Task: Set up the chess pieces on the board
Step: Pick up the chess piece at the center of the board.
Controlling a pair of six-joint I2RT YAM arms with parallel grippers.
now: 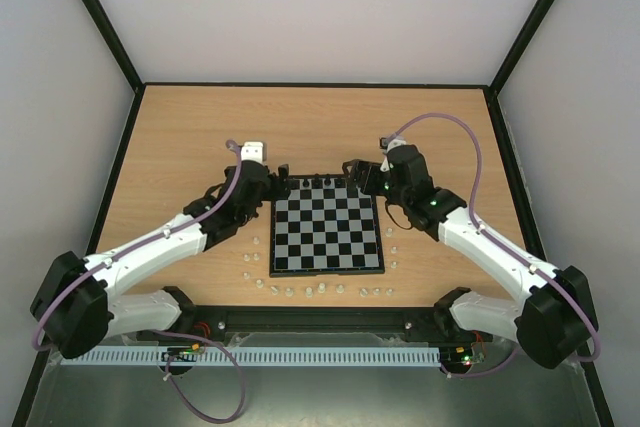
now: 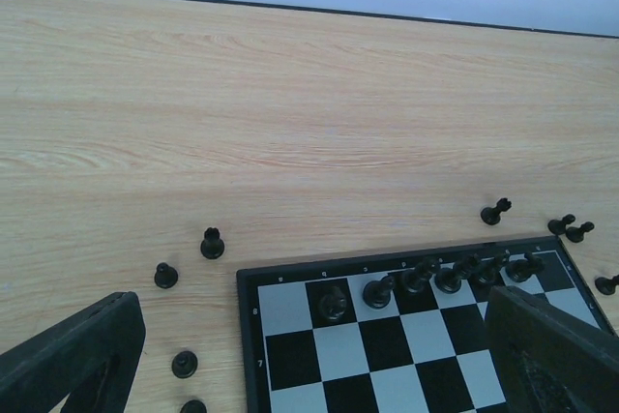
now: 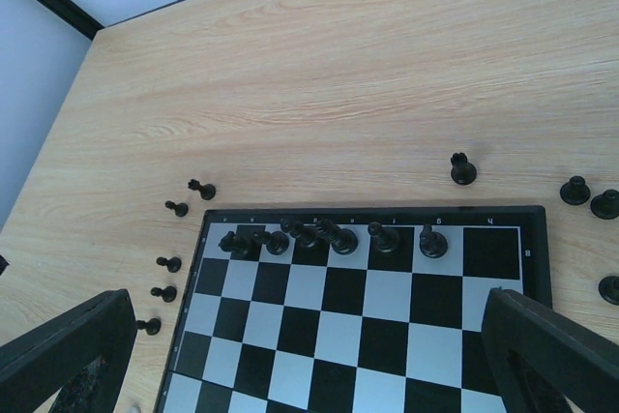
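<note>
The board (image 1: 328, 232) lies mid-table. Several black chess pieces (image 1: 326, 184) stand in its far row; they also show in the left wrist view (image 2: 377, 290) and the right wrist view (image 3: 338, 237). Loose black pieces lie on the wood off the far corners (image 2: 212, 243) (image 2: 495, 212) (image 3: 463, 170) (image 3: 169, 263). My left gripper (image 1: 276, 188) hovers at the far left corner, open and empty (image 2: 309, 374). My right gripper (image 1: 357, 170) hovers at the far right corner, open and empty (image 3: 309, 365).
Tiny translucent white pieces (image 1: 290, 291) lie scattered along the board's near edge and both sides (image 1: 256, 242) (image 1: 395, 247). A black rail (image 1: 320, 319) runs along the near table edge. Bare wood (image 1: 320, 127) stretches beyond the board.
</note>
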